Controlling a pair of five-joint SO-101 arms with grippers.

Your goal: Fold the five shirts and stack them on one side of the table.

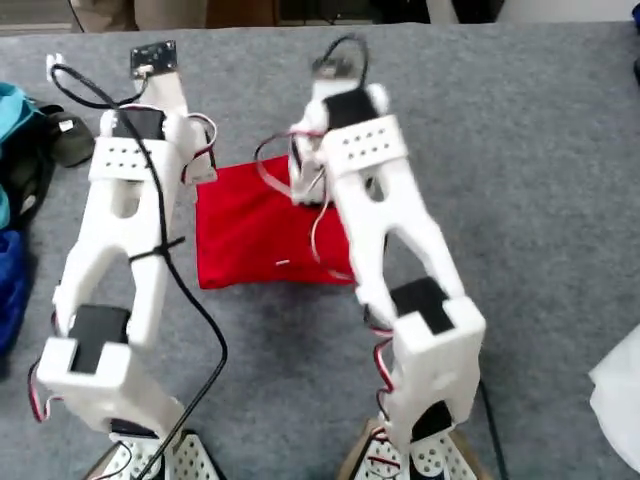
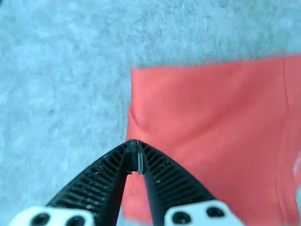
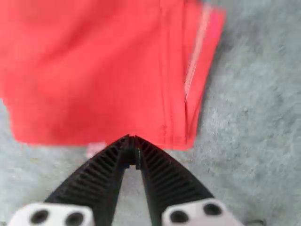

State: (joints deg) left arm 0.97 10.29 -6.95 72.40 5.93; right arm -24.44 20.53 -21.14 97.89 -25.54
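Note:
A red shirt (image 1: 262, 232) lies folded into a flat rectangle on the grey table (image 1: 520, 150), between the two arms. In the left wrist view my left gripper (image 2: 136, 157) is shut, its black ribbed fingers (image 2: 103, 183) meeting over one side edge of the red shirt (image 2: 211, 136). My right gripper (image 3: 133, 151) is also shut, its tips at the hem of the red shirt (image 3: 94, 70), close to the corner where the folded layers stack. I see no cloth pinched in either one. In the high view both wrists hang over the shirt's far edge.
Teal cloth (image 1: 12, 105) and blue cloth (image 1: 10, 285) are piled at the table's left edge beside a dark bundle (image 1: 60, 140). A white cloth (image 1: 618, 395) lies at the right edge. The arm bases (image 1: 150, 455) stand at the front.

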